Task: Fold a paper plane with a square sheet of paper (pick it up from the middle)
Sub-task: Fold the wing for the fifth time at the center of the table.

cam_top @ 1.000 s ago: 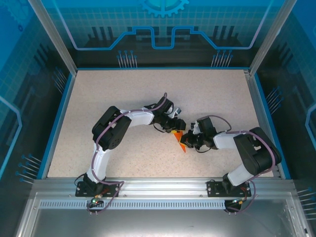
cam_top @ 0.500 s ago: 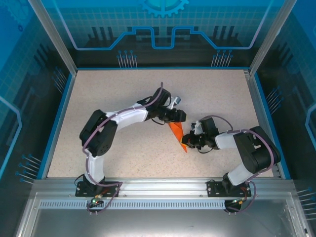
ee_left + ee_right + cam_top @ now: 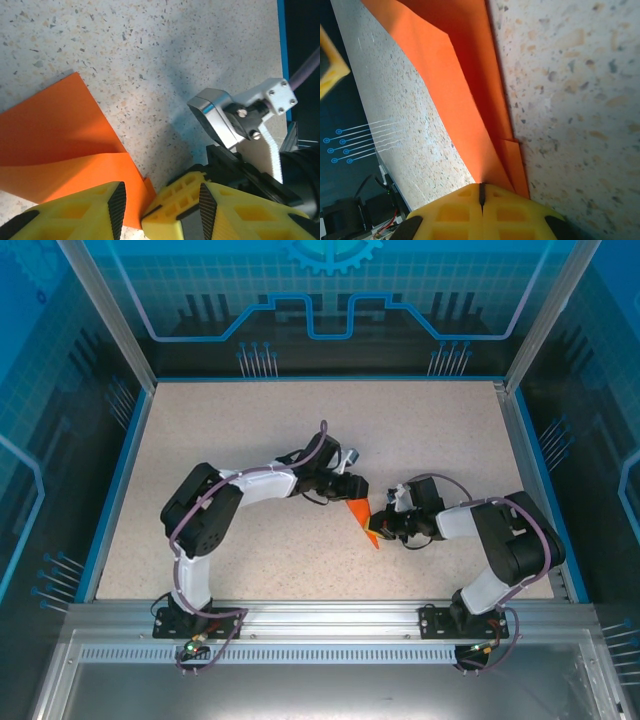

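The square sheet of paper [image 3: 361, 519] is bright orange and folded into a slim, pointed paper plane shape that lies mid-table. My right gripper [image 3: 376, 527] is shut on the paper's near end. In the right wrist view the folded layers [image 3: 465, 90] run out from the closed seam of the right gripper [image 3: 481, 193]. My left gripper [image 3: 351, 489] is above the paper's far end. In the left wrist view the left gripper [image 3: 160, 210] is open. An orange flap [image 3: 75, 150] and the right gripper's yellow tip [image 3: 175, 200] lie between its pads.
The speckled beige tabletop [image 3: 250, 430] has a blue rim [image 3: 118, 480] and transparent blue walls on three sides. An aluminium rail [image 3: 320, 615] carries both arm bases at the near edge. The right arm's silver bracket [image 3: 225, 115] stands close in front of my left fingers.
The left arm's elbow swung left. Its gripper rose off the paper's far end, and its jaws narrowed a little. The right gripper kept its hold.
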Robot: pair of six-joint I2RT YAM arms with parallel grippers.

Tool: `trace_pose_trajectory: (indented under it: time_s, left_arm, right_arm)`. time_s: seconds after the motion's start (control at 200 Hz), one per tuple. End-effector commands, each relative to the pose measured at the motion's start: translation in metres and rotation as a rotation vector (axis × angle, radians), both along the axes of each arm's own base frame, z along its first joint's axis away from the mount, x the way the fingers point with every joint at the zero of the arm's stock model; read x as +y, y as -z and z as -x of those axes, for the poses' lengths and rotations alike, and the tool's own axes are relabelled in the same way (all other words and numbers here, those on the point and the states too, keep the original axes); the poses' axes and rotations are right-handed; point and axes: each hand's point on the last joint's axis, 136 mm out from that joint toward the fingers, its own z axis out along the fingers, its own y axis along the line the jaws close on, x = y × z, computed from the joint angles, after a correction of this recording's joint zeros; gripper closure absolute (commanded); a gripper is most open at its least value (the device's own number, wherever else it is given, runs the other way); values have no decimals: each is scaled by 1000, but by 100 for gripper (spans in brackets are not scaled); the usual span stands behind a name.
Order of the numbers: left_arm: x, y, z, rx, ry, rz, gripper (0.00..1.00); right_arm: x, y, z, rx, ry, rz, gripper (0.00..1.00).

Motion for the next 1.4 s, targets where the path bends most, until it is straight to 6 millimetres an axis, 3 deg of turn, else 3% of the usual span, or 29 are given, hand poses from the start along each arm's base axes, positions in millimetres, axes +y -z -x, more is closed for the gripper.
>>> trace_pose_trajectory:
  time_s: [0.0,0.615,1.06,1.22,1.395]
  left_arm:
    - [2,10,-5,2,-23,-5,55]
    - [19,58,-27,23,-80,-83,56]
    - [51,60,-59,16,-116,-84,56]
    - [56,45,-71,1,-113,-56,54]
    - [53,4,-78,-54,-100,-45,52]
  right_arm:
    - [-29,52,39,191,36,178,100]
    - [-32,53,45,203,28,188,100]
    - [-30,54,50,211,-14,181,100]
    - [-27,52,45,205,-17,166,100]
    - [-25,50,41,198,-18,156,100]
